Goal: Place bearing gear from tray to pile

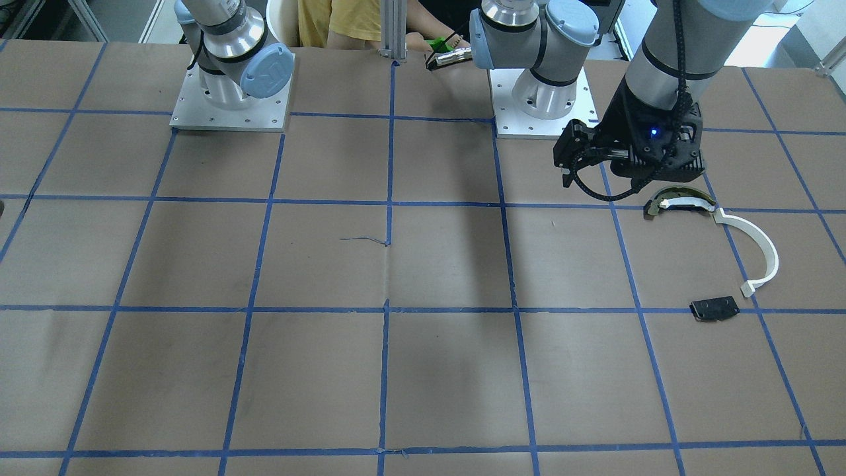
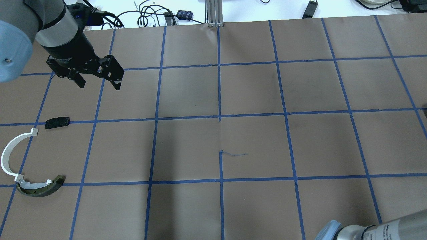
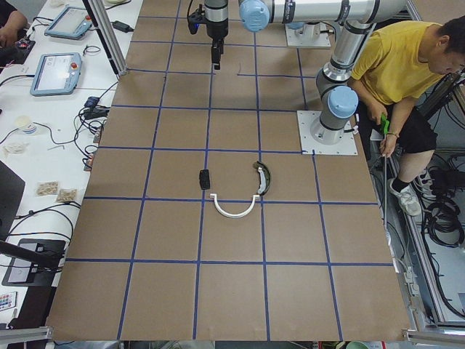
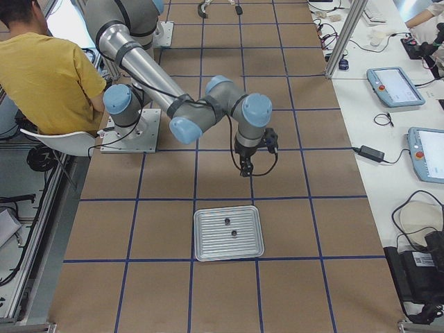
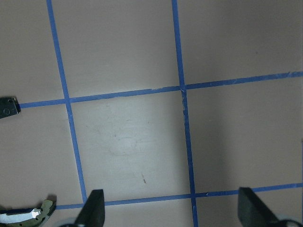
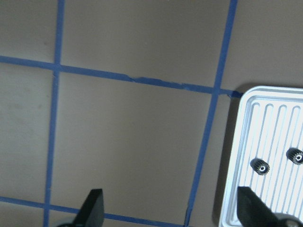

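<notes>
Two small dark bearing gears [image 6: 260, 166] [image 6: 296, 155] lie in a ribbed metal tray [image 6: 265, 123], which the exterior right view also shows [image 4: 202, 236]. My right gripper [image 6: 170, 210] is open and empty, hovering above the table beside the tray's edge [image 4: 245, 168]. The pile lies on the robot's left side: a white curved arc [image 2: 10, 156], a dark curved piece with a cream strip [image 2: 40, 188] and a small black plate [image 2: 57, 122]. My left gripper [image 2: 99, 83] is open and empty, raised above the table nearer its middle than the black plate [image 5: 173, 210].
Brown table with a blue tape grid. Both arm bases [image 1: 231, 99] [image 1: 542, 99] stand at the robot's edge. A person in a yellow shirt [image 4: 41, 76] sits behind them. An aluminium post [image 2: 215, 13] stands at the far edge, with tablets [image 4: 395, 87] and cables beyond.
</notes>
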`<state>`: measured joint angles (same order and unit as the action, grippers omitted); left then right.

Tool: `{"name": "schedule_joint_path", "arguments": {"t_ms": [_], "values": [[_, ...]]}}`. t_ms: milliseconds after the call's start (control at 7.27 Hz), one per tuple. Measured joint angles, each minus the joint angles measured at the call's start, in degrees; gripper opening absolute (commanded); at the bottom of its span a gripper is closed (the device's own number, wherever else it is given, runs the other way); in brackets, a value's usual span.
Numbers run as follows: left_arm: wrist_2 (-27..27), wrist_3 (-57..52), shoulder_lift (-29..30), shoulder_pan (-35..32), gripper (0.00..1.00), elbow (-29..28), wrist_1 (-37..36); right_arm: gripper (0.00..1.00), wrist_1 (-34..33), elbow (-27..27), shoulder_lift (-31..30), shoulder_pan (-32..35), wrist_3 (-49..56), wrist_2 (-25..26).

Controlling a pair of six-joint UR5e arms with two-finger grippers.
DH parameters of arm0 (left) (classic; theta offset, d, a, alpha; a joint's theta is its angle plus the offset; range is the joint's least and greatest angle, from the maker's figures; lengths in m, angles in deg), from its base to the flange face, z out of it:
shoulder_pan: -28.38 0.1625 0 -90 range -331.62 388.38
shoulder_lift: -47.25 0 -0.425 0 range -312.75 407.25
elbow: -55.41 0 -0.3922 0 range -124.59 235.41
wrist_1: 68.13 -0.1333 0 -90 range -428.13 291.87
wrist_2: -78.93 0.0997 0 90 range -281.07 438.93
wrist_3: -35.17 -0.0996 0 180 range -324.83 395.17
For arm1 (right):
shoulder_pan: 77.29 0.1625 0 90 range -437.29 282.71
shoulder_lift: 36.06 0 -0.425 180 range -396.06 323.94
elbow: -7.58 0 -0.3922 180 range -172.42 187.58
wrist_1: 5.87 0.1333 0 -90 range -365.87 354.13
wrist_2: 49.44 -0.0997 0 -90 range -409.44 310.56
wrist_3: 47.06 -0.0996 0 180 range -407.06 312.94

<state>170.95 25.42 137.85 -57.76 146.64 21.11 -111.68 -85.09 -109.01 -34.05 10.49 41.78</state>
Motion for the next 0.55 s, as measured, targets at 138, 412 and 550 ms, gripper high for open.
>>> {"name": "schedule_joint_path", "arguments": {"t_ms": [138,412,550], "values": [[0.0,0.0,0.0,0.0,1.00,0.0,0.0,0.97,-4.9,-1.5,2.2,-2.6,4.5,0.0],[0.0,0.1,0.0,0.0,1.00,0.0,0.0,0.97,-15.7,-4.4,6.9,-6.4,8.9,0.2],[0.0,0.1,0.0,0.0,1.00,0.0,0.0,0.96,-18.9,-4.8,8.9,-7.6,9.8,0.2]]}}
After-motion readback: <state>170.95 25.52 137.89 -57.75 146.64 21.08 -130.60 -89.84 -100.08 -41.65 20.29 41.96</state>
